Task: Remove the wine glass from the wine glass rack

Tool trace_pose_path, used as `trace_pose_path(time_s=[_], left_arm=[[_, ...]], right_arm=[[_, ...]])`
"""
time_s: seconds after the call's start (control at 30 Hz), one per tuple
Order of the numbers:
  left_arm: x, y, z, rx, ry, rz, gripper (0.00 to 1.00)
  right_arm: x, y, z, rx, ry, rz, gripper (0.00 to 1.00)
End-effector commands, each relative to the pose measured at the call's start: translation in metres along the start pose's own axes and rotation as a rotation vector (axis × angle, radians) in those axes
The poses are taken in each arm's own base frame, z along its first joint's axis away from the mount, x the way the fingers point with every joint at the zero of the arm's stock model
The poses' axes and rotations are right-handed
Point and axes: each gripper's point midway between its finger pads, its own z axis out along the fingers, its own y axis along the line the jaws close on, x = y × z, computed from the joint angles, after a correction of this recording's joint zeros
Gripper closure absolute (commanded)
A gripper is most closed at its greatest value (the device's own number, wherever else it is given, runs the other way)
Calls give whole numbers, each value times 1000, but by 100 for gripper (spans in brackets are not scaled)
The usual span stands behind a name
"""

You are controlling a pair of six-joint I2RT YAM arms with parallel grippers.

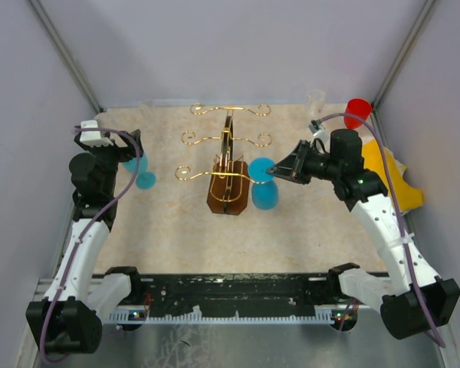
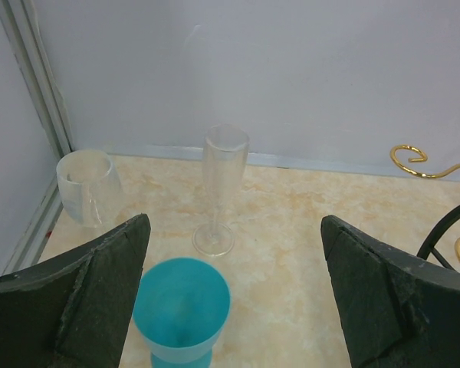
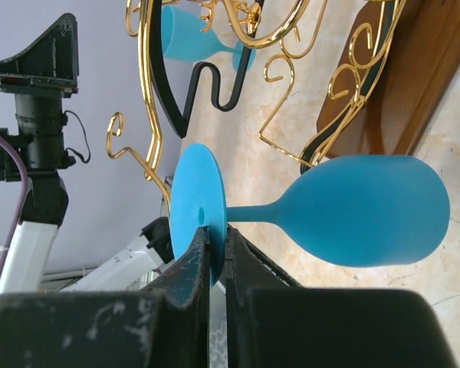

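The blue wine glass [image 3: 368,211] hangs bowl-down at the tip of the lowest right arm of the rack [image 1: 228,146], stem upright. My right fingers [image 3: 180,280], the nearer pair, pinch its foot disc from the outer side. My left fingers [image 2: 100,291] gape wide, holding nothing, over an empty blue cup [image 2: 182,307].

**Top external:** you look down from above and behind both arm bases [image 1: 61,326] over the whole table [image 1: 169,238]. **Left wrist:** high above the table, facing the back wall [image 2: 291,69] between its fingers [image 2: 100,299]. **Right wrist:** rolled sideways, very near the blue wine glass [image 3: 368,211] and wine glass rack [image 3: 414,73], both shared with the top view.
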Motion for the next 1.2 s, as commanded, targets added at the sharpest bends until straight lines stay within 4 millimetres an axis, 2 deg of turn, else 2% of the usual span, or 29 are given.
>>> trace_pose_path(time_s=[0.0,0.23,0.37,0.63,0.97,1.17], left_arm=[[-23,-7,0,26,-44,4,2],[-23,-10,0,34,-41,-11,2],[-20,-10,0,37,-33,-19,2],[-16,-8,-2,27,-16,-19,2],[-18,-8,-2,21,-12,-26,2],[-15,-9,-1,27,-4,-43,3]], right_arm=[[-20,20,-10,-58,-73,-79,100],[-20,24,-27,-63,-103,-74,96],[-17,24,-31,-66,-97,-67,100],[-4,33,-36,-119,-44,-45,100],[19,34,-41,-166,31,-4,100],[19,45,-41,-235,49,-5,100]])
